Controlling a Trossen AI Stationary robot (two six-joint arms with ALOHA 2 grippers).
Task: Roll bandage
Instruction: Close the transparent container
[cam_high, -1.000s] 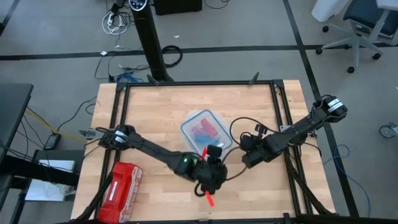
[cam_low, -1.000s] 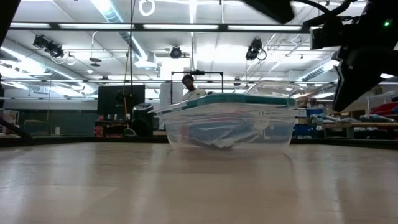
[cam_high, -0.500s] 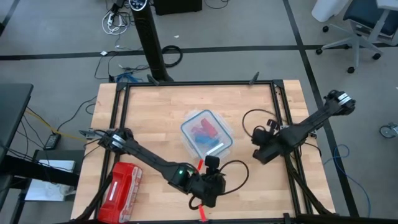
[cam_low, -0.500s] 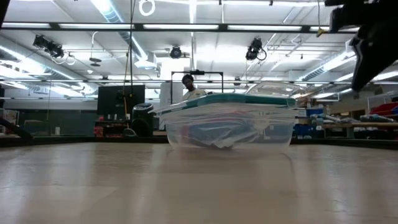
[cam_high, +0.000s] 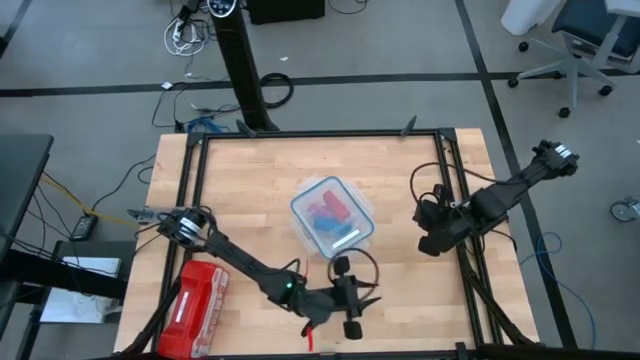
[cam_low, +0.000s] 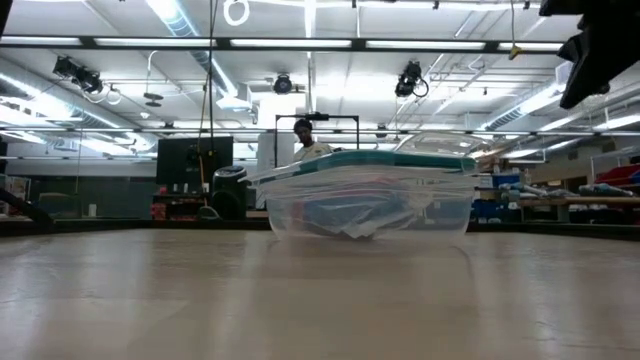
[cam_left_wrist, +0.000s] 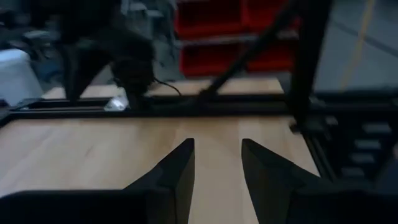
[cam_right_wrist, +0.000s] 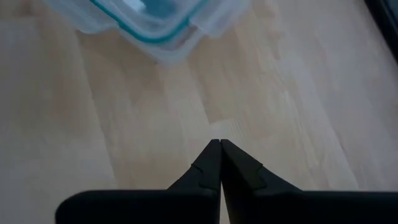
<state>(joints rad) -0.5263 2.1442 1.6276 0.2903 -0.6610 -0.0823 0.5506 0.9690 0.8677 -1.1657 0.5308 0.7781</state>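
Bandage cloth, bright blue (cam_high: 316, 205), lies inside the clear box (cam_high: 297, 214) in the middle of the table (cam_high: 250, 170), as far as I can tell. Red rolls (cam_high: 331, 213) lie next to it in there. From the side I see the box's green-blue lid (cam_low: 400, 159) on top, and the things inside are only a blur.

My left gripper (cam_left_wrist: 217, 147) is near the front edge of the table, in front of the box. Its fingers are spread apart with nothing between them. The small red strips near it are attached to my left arm at the wrist.

My right gripper (cam_right_wrist: 219, 145) is off to the right of the box, fingers pressed together, pinching nothing.

A red zip pouch (cam_high: 195, 296) sits at the front left corner. A person (cam_low: 304, 138) stands far behind the box.
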